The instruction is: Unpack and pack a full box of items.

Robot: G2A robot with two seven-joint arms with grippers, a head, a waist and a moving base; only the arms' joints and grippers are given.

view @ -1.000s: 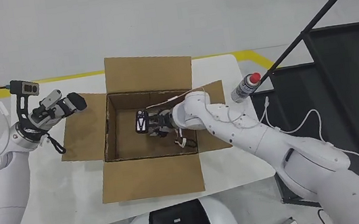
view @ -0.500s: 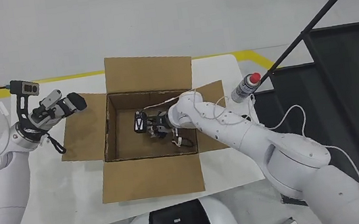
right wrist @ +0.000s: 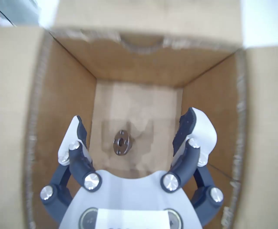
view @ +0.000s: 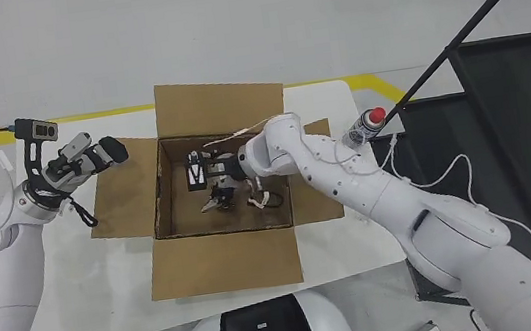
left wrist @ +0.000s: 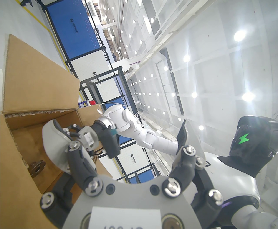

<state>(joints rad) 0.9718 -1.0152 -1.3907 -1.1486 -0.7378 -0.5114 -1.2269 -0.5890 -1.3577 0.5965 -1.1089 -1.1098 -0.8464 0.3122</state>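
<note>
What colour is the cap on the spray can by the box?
Red. The cap shows best in the top view.

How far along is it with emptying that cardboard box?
Done: a spray can sits on the table outside the box. In hand: the right end effector hangs open inside the box above a metal flange, empty. Left: lifting that flange out. The left end effector is open too.

- Your right wrist view blurs the box (right wrist: 139, 67) rim and cuts off its flaps.
- From above, the right arm (view: 289, 149) hides part of the box floor from you.
</note>
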